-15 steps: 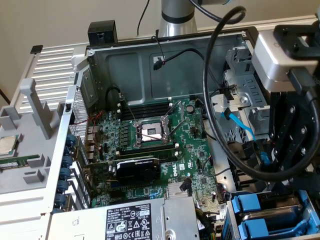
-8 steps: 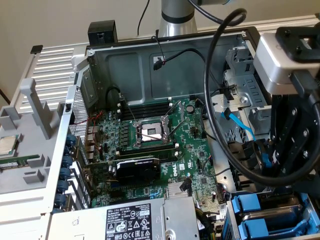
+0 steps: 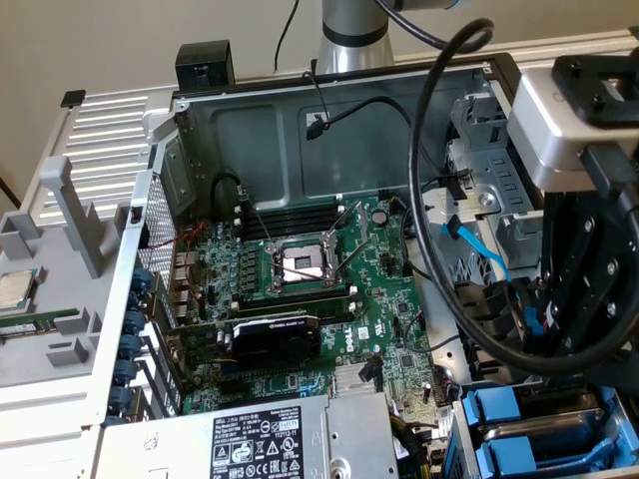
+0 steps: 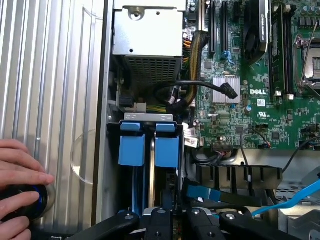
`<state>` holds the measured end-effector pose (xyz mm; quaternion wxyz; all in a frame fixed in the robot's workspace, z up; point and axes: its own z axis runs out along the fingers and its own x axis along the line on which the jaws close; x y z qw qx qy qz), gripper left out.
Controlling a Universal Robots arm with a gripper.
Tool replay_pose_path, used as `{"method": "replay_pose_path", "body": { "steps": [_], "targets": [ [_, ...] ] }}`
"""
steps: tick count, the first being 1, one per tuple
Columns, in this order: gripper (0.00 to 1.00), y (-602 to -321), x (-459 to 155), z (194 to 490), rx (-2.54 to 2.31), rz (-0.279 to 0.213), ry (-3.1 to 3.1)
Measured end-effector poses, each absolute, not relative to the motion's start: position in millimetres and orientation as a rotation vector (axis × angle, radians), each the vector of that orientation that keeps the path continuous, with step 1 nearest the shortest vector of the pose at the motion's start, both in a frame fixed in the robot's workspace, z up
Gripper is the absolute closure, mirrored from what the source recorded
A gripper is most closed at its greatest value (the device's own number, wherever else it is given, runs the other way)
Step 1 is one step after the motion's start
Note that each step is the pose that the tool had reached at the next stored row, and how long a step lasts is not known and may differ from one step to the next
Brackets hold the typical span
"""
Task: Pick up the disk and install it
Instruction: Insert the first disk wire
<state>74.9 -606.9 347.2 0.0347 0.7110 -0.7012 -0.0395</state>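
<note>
In the exterior view, the black linkage gripper hangs over the flat disk clipped in its blue plastic frame, which is slotted in just beside the large grey metal power-supply box. In the wrist view, the gripper sits close over the disk, near that box. I cannot tell whether it clamps the disk.

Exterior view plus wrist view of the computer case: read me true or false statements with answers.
1. The case is open, motherboard exposed. True.
2. The end effector hangs over the middle of the motherboard. False: it is at the exterior view's right, near the blue drive carriers.
3. The power-supply box has a red label. False: black and white.
4. A hand rests on a dark knob outside the case. True.
</note>
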Motion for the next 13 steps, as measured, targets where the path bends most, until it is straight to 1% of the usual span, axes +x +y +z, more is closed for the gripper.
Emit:
{"method": "replay_pose_path", "body": {
  "steps": [4, 10, 13],
  "targets": [
    [0.83, -606.9, 75.0, 345.6, 2.195, -0.103, -2.164],
    [0.83, -606.9, 73.8, 344.4, 2.195, -0.099, -2.165],
    [0.83, -605.5, 73.4, 344.5, 2.19, -0.087, -2.16]
  ]
}}
